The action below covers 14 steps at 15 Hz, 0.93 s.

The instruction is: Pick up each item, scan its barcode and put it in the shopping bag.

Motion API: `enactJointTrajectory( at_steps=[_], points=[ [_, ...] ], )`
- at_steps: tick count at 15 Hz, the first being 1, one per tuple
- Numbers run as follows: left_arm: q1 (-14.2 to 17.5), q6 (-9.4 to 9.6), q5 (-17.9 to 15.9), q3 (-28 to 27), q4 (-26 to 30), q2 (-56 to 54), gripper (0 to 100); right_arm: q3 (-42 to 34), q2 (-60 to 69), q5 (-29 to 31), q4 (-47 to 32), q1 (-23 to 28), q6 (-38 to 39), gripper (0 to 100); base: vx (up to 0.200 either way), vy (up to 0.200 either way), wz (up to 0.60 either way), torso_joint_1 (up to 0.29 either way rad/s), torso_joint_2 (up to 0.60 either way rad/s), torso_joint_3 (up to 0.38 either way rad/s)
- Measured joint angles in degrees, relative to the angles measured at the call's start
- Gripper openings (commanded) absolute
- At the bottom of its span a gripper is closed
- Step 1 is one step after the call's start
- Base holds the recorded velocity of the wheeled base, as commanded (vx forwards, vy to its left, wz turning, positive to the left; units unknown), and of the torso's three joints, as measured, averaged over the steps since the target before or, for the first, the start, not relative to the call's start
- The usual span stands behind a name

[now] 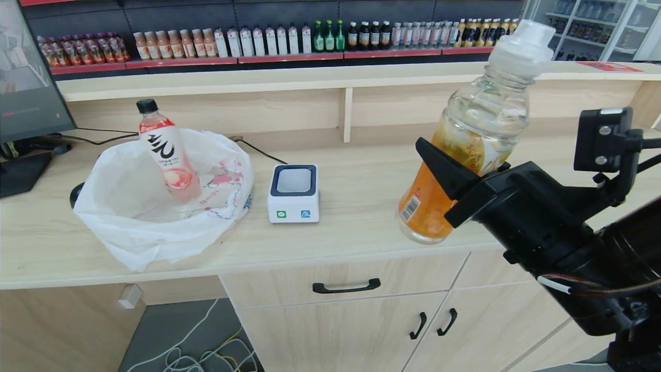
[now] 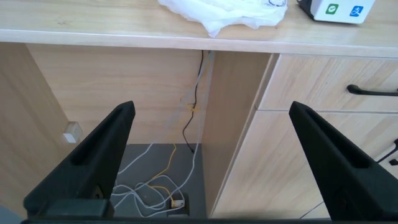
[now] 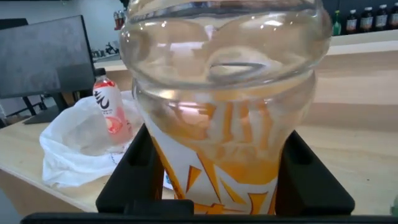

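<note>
My right gripper is shut on an orange drink bottle with a white cap, held tilted above the counter's right part, its barcode facing left. In the right wrist view the bottle sits between the two fingers. The white scanner stands mid-counter, left of the bottle. A white shopping bag lies open at the left with a pink bottle standing in it. My left gripper is held open at about counter height, in front of the cabinet, holding nothing.
A monitor stands at the counter's far left, with cables behind the bag. A raised shelf ledge runs along the back. Drawers and cabinet doors lie below the counter. Loose wires lie on the floor.
</note>
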<state>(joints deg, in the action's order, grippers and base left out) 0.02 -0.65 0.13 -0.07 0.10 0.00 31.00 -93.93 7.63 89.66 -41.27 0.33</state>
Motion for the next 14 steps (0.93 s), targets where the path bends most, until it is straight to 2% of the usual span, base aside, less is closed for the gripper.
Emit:
enactJointTrajectory(
  at_steps=[7,14],
  points=[
    [0.05,-0.3,0.02,0.02,-0.02,0.0,100,0.11,0.24,-0.02,0.3,0.45,-0.33,0,0.0,0.2,0.0,0.002,0.0,0.004],
    [0.05,-0.2,0.02,0.0,0.0,0.0,100,-1.13,2.04,0.0,0.3,3.49,-1.08,0,0.0,0.2,0.0,0.002,0.0,0.004]
  ],
)
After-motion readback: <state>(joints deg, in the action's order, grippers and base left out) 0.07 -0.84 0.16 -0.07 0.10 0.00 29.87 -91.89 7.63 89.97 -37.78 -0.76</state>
